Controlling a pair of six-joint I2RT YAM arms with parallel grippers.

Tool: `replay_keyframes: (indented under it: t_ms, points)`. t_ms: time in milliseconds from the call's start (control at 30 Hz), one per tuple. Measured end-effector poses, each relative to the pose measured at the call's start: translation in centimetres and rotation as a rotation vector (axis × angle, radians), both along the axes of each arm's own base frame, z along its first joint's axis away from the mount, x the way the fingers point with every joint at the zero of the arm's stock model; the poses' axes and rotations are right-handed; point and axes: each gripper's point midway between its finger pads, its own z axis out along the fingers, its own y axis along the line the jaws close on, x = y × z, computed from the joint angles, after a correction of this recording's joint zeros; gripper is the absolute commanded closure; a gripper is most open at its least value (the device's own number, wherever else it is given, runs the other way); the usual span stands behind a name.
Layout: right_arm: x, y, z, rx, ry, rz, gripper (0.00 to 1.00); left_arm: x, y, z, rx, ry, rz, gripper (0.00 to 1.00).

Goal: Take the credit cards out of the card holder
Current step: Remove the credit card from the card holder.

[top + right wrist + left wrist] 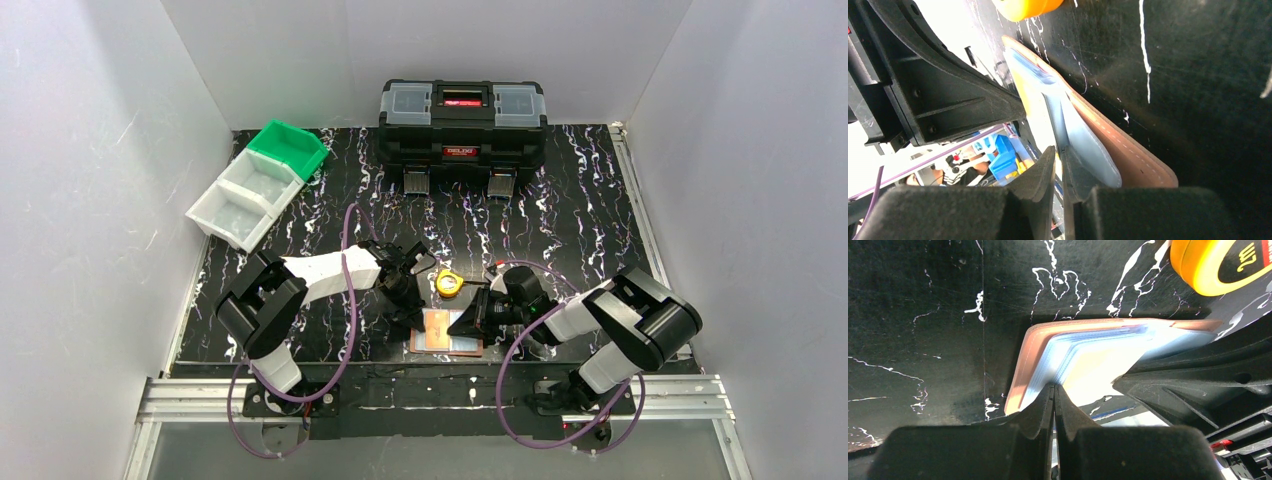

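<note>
The holder (447, 335) lies open and flat on the worktop (560, 230), between the two pincers, its pale sleeves (1088, 352) facing up. A tan card (1098, 369) shows through them, tucked inside.

The left pincer (1054, 388) is pressed fully together. Its tips sit at the near edge of the sleeves, with the holder spreading out just ahead of them. I cannot tell whether anything is caught between them.

The right pincer (1059, 151) comes in from the opposite side, jaws almost together with a thin slit left. The edge of a sleeve runs down into that slit, but I cannot tell whether they grip it.

A yellow tape (449, 283) lies just beyond both pincers, near the holder's far edge.
</note>
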Motion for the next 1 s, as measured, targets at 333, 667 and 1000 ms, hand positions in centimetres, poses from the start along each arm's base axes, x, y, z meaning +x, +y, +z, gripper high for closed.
replay_keyframes:
  t_ms: [333, 667, 1000]
  points:
    - [0.08, 0.17, -0.16, 0.011, 0.009, -0.002, 0.86, -0.02, -0.06, -0.06, -0.002, 0.007, 0.002, 1.0]
    - [-0.03, 0.08, -0.29, 0.018, 0.012, -0.005, 0.96, -0.01, -0.06, -0.08, 0.001, 0.011, 0.005, 1.0]
    - [0.46, -0.66, 0.55, -0.006, -0.03, -0.037, 0.97, -0.1, 0.09, -0.24, -0.005, 0.032, 0.03, 1.0]
